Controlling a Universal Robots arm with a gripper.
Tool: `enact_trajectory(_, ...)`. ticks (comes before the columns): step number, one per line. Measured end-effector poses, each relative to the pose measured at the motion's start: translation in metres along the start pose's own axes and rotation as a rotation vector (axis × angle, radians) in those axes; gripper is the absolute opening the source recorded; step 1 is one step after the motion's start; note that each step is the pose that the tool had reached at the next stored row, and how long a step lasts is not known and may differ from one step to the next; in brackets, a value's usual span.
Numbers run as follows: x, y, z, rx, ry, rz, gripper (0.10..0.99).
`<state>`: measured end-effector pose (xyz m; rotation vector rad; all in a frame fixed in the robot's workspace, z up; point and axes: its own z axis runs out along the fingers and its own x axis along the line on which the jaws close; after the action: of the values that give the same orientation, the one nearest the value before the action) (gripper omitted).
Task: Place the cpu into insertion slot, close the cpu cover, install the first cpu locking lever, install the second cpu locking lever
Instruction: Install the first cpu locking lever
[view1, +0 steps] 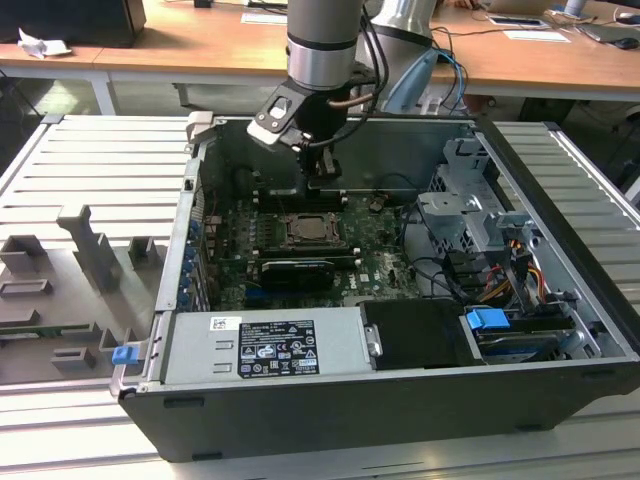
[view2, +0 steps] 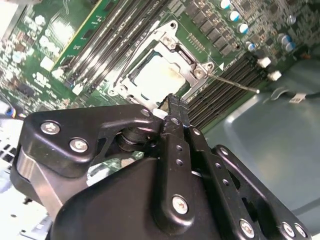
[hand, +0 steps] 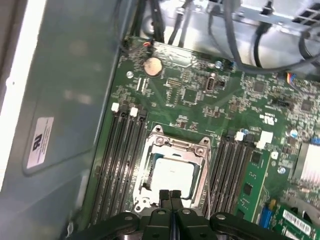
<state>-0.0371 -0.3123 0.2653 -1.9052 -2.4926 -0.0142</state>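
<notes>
A slatted grey desk carries the open computer case. Nearer than the insertion slot sits the grey power supply. Memory slots flank the slot, with open room straight above it. The cpu lies in the slot, the cpu cover flat over it. Just beyond, the arm hangs upright, the gripper low by the slot's edge, its fingers pressed together and empty.

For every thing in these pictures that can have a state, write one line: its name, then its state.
cpu cover, closed down flat.
cpu, seated beneath it.
locking lever, sticking out free, seemingly unlatched.
gripper, shut, holding nothing.
memory slots, all but one empty.
computer case, side open.
</notes>
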Motion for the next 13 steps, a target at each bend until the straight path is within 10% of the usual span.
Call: enact_trajectory(13, 0.0000, -0.0001, 0.0009, 0.003, 0.0012, -0.292, 0.106)
